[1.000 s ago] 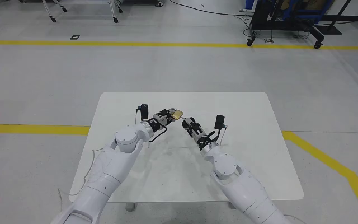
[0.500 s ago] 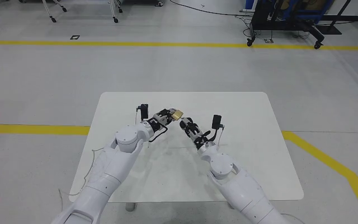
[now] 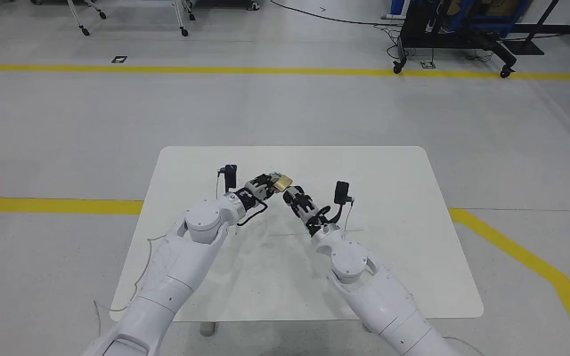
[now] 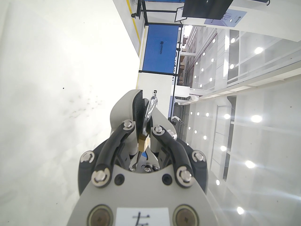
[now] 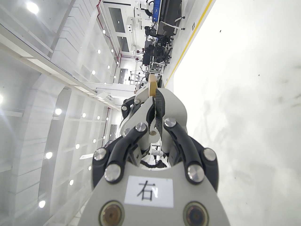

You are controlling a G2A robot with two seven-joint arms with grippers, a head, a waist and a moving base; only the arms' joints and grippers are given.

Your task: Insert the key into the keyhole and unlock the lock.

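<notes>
One table [image 3: 392,267]. Over its middle are two grippers, the left gripper [image 3: 270,183] and the right gripper [image 3: 289,195], one on each arm. Between them, also over the table's middle, is one lock [image 3: 281,182], made up of one brass body [image 4: 143,142] and one shackle [image 4: 150,108]. One thin silver piece [image 4: 135,162] juts from that body; whether it is the key cannot be told. The floor around the table carries two yellow lines: one [image 3: 267,68] beyond the far edge, one [image 3: 62,206] level with the table's middle. One dark cart [image 3: 454,36] stands beyond the far right corner, and one small floor plate [image 3: 118,60] lies beyond the far left corner.
</notes>
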